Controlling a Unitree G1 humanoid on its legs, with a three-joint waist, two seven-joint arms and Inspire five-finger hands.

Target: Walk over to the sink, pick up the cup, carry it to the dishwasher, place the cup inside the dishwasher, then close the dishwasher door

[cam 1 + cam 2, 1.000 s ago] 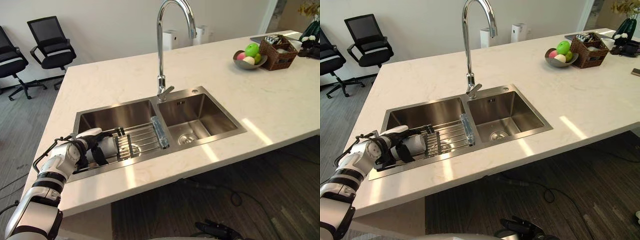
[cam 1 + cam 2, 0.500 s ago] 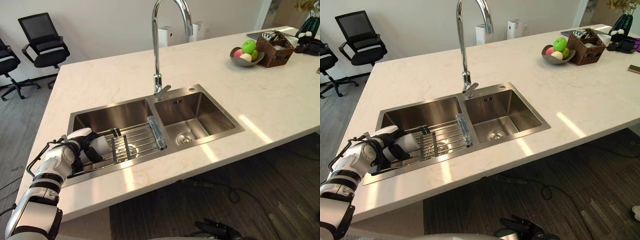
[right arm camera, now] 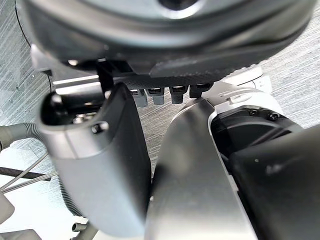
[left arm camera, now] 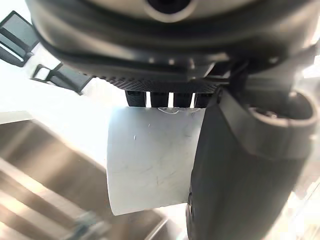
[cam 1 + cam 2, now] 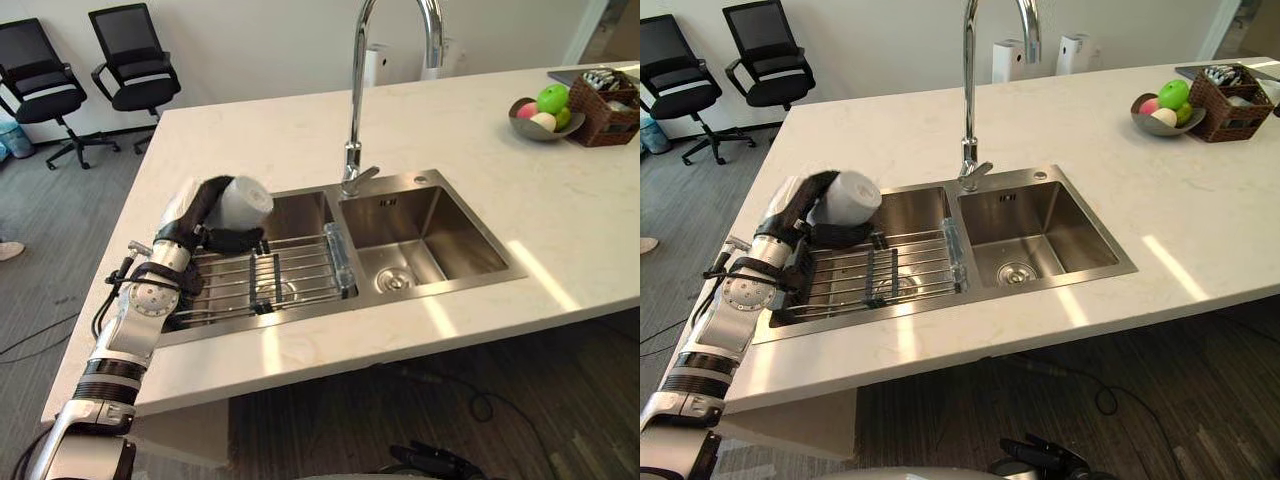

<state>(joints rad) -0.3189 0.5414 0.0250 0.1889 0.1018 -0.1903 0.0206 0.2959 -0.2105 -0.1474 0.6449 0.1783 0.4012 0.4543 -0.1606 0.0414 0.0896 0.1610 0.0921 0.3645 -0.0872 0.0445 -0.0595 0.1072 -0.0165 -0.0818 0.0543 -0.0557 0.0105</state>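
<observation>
left eye view: the left hand [image 5: 200, 212] is held above the left basin of the double steel sink [image 5: 455, 225]. its fingers are curled round a white cup [image 5: 246, 199]. the cup is tilted, with one round end turned towards the faucet [image 5: 353, 100]. it sits clear above the wire rack [image 5: 295, 270] that lies in the left basin and touches neither rack nor basin. the right basin holds nothing but its drain. the sink is set into a pale countertop [image 5: 300, 140]. two black office chairs [image 5: 135, 60] stand well beyond the counter's far left corner.

right eye view: same arrangement. the cup is in the left hand, above the back of the left basin, near the counter's left side. a fruit bowl [image 5: 1160, 115] and a wicker basket [image 5: 1230, 95] stand just beside each other at the far right of the countertop, well apart from the sink.

left wrist view: the cup's white wall lies against the palm. the fingers [image 4: 160, 97] press on it from one side and the dark thumb [image 4: 235, 165] wraps it from the other, a firm enclosing grip. steel basin surface shows past the cup.

right wrist view: the right hand [image 3: 100, 170] hangs over grey carpet floor [image 3: 300, 75], nowhere near the sink. from this angle it cannot be told how this hand is set. it appears to hold nothing.
</observation>
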